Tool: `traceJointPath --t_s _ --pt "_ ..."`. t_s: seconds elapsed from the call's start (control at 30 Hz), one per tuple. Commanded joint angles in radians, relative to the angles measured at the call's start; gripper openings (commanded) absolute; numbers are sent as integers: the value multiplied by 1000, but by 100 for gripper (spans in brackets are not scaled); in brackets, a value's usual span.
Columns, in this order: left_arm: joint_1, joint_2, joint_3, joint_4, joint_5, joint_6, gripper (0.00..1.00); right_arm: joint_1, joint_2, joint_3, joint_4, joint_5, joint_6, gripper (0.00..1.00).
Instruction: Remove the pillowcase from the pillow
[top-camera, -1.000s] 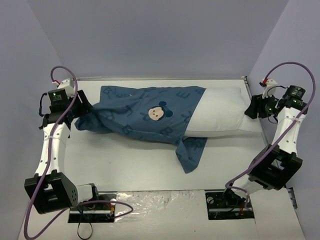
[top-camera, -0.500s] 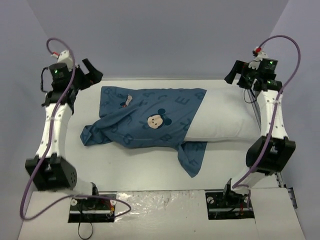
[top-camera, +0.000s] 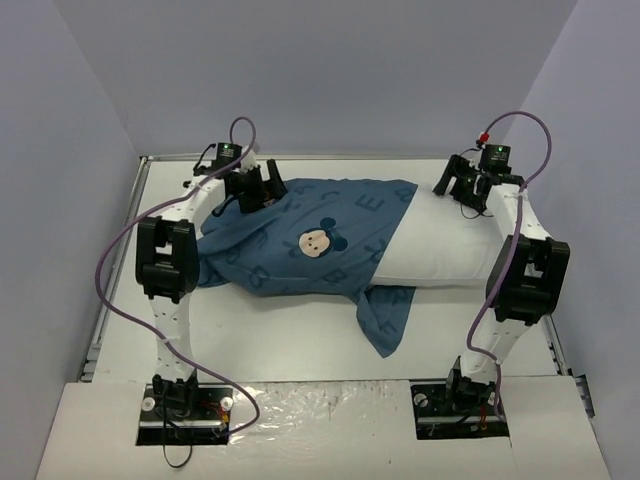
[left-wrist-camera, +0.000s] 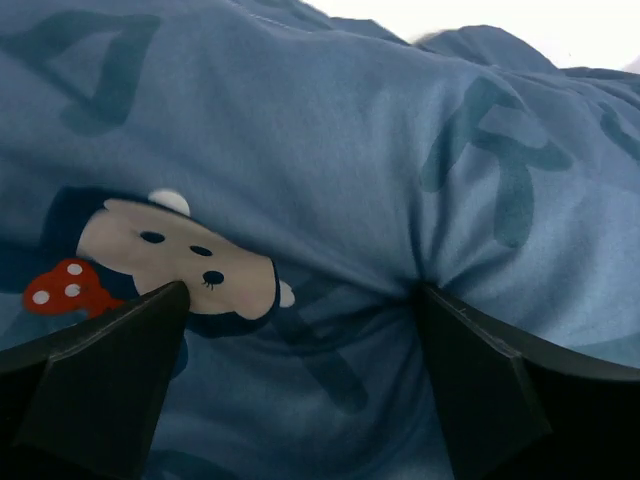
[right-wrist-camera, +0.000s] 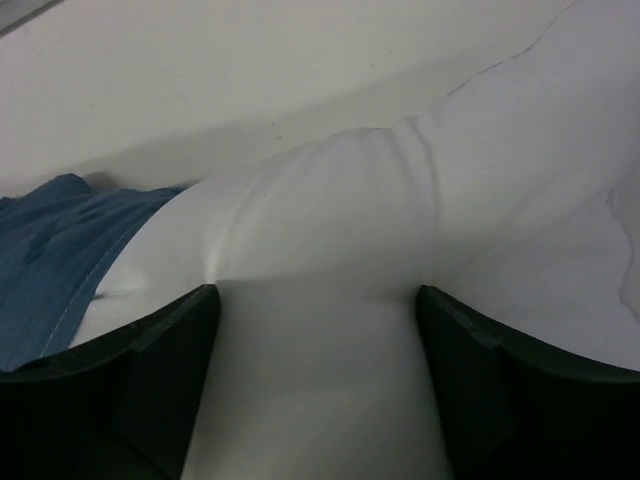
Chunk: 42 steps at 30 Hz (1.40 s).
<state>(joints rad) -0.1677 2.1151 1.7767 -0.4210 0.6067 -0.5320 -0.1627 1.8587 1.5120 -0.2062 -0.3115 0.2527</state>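
Observation:
The dark-blue pillowcase (top-camera: 300, 235) with letters and a mouse face covers the left two thirds of the white pillow (top-camera: 450, 235). A loose flap (top-camera: 385, 310) hangs toward the near side. My left gripper (top-camera: 255, 190) is open and presses down on the pillowcase's far-left part. In the left wrist view the cloth (left-wrist-camera: 400, 170) bulges between the spread fingers (left-wrist-camera: 100, 380), next to a mouse face with a red bow (left-wrist-camera: 180, 265). My right gripper (top-camera: 462, 190) is open and presses on the bare pillow end (right-wrist-camera: 330, 230). The pillowcase's edge (right-wrist-camera: 50, 260) shows at the left there.
The white table (top-camera: 300, 350) is ringed by pale walls close on the left, back and right. A metal rail (top-camera: 555, 340) runs along its right edge. The arm bases and a crinkled strip (top-camera: 320, 400) sit at the near edge.
Both arms swung in from the table's outer sides and came down, the left onto the pillowcase's far-left part, the right onto the bare pillow end. The cloth bunch at the left shifted slightly.

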Motion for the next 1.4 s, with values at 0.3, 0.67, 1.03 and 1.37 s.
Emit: traceJointPath --t_s 0.3,0.67,1.03,1.37 --pt "20 -171 -51 50 24 -89 5 -21 -45 -139 -41 -256 -47 0" --pt "295 -533 -331 140 -105 -105 2 -184 -214 -35 -41 -376 -257 0" --pt "539 -678 -456 68 -127 -33 2 -374 -303 -90 -39 -324 -375 0" --pt "311 -606 -448 146 91 -42 96 -207 -268 -47 -231 -379 -645 70"
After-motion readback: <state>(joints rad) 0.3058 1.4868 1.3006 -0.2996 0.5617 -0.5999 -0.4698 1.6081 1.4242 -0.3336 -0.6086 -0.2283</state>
